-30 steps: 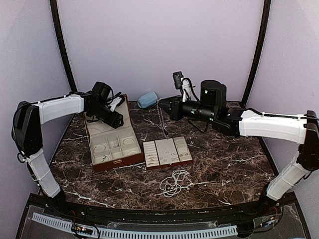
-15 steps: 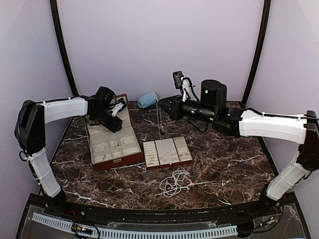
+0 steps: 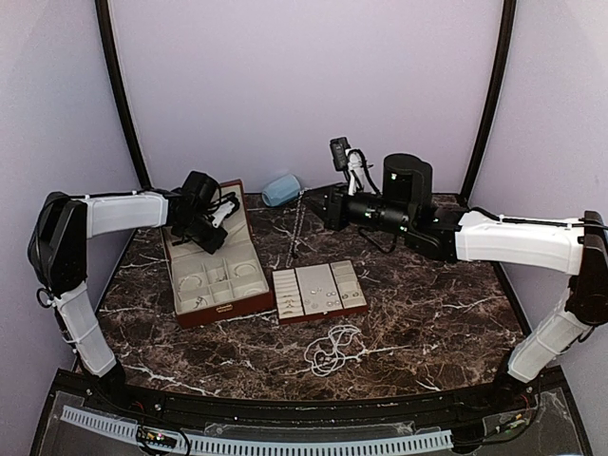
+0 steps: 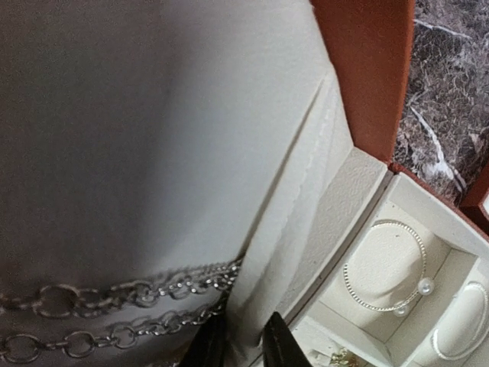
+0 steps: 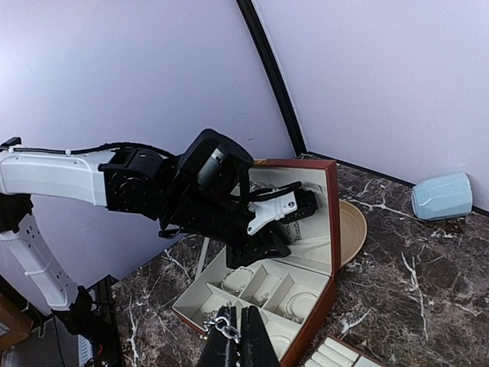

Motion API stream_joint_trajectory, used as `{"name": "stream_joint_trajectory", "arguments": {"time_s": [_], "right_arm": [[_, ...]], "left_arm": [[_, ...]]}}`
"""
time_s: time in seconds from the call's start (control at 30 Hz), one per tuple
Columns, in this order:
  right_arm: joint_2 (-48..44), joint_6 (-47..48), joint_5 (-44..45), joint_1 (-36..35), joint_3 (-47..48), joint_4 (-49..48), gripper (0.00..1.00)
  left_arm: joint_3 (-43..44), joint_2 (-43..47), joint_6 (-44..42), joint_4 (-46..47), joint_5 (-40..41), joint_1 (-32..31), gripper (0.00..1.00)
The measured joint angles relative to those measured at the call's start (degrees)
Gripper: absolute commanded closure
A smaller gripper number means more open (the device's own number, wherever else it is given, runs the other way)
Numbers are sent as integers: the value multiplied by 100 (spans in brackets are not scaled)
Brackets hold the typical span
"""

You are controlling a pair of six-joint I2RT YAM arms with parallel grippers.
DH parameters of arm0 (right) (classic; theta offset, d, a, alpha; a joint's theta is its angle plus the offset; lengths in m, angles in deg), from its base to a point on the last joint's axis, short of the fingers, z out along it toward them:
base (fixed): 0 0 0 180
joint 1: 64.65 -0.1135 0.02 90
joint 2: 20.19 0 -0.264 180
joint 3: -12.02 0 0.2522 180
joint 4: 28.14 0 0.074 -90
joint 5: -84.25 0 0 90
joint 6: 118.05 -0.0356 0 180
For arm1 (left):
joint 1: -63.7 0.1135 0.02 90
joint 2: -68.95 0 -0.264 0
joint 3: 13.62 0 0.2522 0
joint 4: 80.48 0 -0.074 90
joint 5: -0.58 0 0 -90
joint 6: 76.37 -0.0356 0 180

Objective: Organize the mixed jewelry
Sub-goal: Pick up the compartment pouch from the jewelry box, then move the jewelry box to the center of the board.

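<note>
The reddish-brown case point(image 3: 224, 313) stands open at the left with its cream-lined lid upright. My left gripper point(image 3: 203, 239) is inside the lid, its jaws point(image 4: 244, 345) closing on a fold of the cream pocket flap point(image 4: 286, 229). Silvery chains point(image 4: 114, 294) run under that flap. A thin beaded bangle point(image 4: 384, 267) with two pearls lies in a compartment. My right gripper point(image 3: 321, 201) hovers right of the case, shut on a silvery chain point(image 3: 295, 231) that hangs down at a slant. In the right wrist view the chain's links point(image 5: 224, 327) show at the fingertips point(image 5: 236, 336).
A ring tray point(image 3: 320, 315) with small silvery pieces sits beside the case. A loose bead strand point(image 3: 331, 349) lies in front of it. The pale blue rounded object point(image 3: 280, 189) rests at the back wall. A round cream dish point(image 5: 354, 229) stands behind the lid.
My left gripper has lowered and is closing on the pocket flap. The chain hanging from my right gripper has swung leftward.
</note>
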Motion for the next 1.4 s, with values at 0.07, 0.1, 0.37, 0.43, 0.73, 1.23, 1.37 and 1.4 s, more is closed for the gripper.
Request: {"name": "stream_joint_trajectory", "arguments": {"time_s": [0.07,0.1,0.37,0.43,0.73,1.23,1.37,1.4], "right_arm": [[-2,-28,2,11,-13,-31,100],[-2,-52,4,15,-15,-44,100],[0,-170,50,20,-7,-44,100],[4,-205,98,20,28,7,100],[254,-240,345,-79,562,304,100],[990,-291,826,-557,1401,999,100],[1174,-352,839,-643,1615,1132,100],[1233,-372,841,-664,1683,1143,100]], "left_arm": [[-85,2,-42,131,52,-2,95],[-133,13,-59,201,74,-7,99],[-942,498,-144,984,55,-90,100],[-1224,715,-164,1132,-13,-122,100],[-1860,1239,-254,1423,-407,-240,100],[-2354,1735,149,1419,-1091,-833,100],[-2468,1862,382,1414,-1307,-866,100],[-2509,1906,424,1410,-1373,-883,100]]}}
